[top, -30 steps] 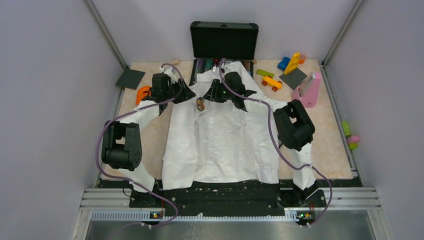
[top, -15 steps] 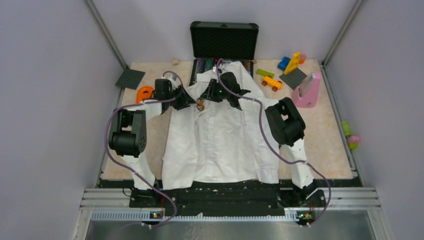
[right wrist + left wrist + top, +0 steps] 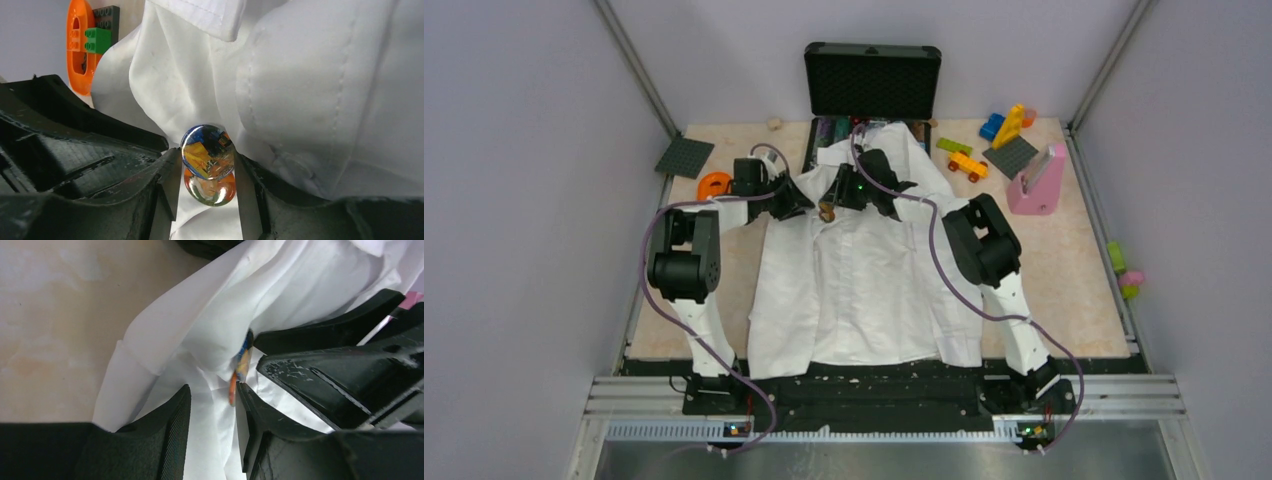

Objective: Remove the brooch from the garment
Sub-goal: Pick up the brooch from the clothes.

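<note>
A white shirt (image 3: 864, 290) lies flat on the table. The brooch (image 3: 827, 210) is pinned near its collar. In the right wrist view it is a round blue-orange badge (image 3: 207, 151), overlapping a second orange badge (image 3: 211, 190) below it. My right gripper (image 3: 206, 159) has a finger touching each side of the brooch. My left gripper (image 3: 213, 390) stands narrowly open over a fold of shirt (image 3: 210, 340), with the brooch's edge (image 3: 240, 365) at its right fingertip. The two grippers (image 3: 802, 200) (image 3: 834, 197) meet tip to tip at the brooch.
An open black case (image 3: 873, 80) stands behind the collar. An orange toy piece (image 3: 714, 184) and a grey baseplate (image 3: 685, 157) lie at the left. Toy bricks (image 3: 1009, 125), a yellow car (image 3: 967, 165) and a pink block (image 3: 1042, 180) lie at the right.
Both arms have drawn their elbows inward and their grippers have come down to the brooch. The brooch has shifted slightly down and right.
</note>
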Tool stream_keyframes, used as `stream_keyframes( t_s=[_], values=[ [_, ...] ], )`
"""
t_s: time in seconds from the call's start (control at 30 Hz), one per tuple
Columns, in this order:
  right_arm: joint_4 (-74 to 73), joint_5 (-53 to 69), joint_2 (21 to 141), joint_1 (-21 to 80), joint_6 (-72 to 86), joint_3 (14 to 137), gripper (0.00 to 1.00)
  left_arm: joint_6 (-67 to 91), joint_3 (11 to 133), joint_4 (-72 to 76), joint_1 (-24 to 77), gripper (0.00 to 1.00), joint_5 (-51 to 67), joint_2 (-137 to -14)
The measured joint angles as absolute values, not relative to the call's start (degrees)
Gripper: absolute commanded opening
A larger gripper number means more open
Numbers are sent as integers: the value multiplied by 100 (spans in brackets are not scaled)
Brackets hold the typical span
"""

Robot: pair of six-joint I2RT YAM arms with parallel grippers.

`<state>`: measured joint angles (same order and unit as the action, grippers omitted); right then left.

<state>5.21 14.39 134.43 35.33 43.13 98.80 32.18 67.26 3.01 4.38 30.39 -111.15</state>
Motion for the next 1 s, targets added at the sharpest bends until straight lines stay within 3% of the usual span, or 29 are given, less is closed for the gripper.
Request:
stream_keyframes(
  t_s=[0.37,0.57,0.83,0.9,1.0],
  values=[
    [692,1166,13391,3607,4276,9550,48,3299,6949,349,436,50,3430,-11509],
    [832,1313,13391,3610,4418,9529,42,3437,7028,639,436,39,3765,-11631],
    [1304,1610,13397,3583,4727,9393,16,3741,6956,1173,344,29,4150,-11762],
    [1599,1675,13391,3575,4834,9214,8,3837,6840,1411,292,20,4233,-11758],
    [1892,1820,13388,3573,4930,9019,5,4110,6490,1964,204,4,4383,-11736]
  ],
)
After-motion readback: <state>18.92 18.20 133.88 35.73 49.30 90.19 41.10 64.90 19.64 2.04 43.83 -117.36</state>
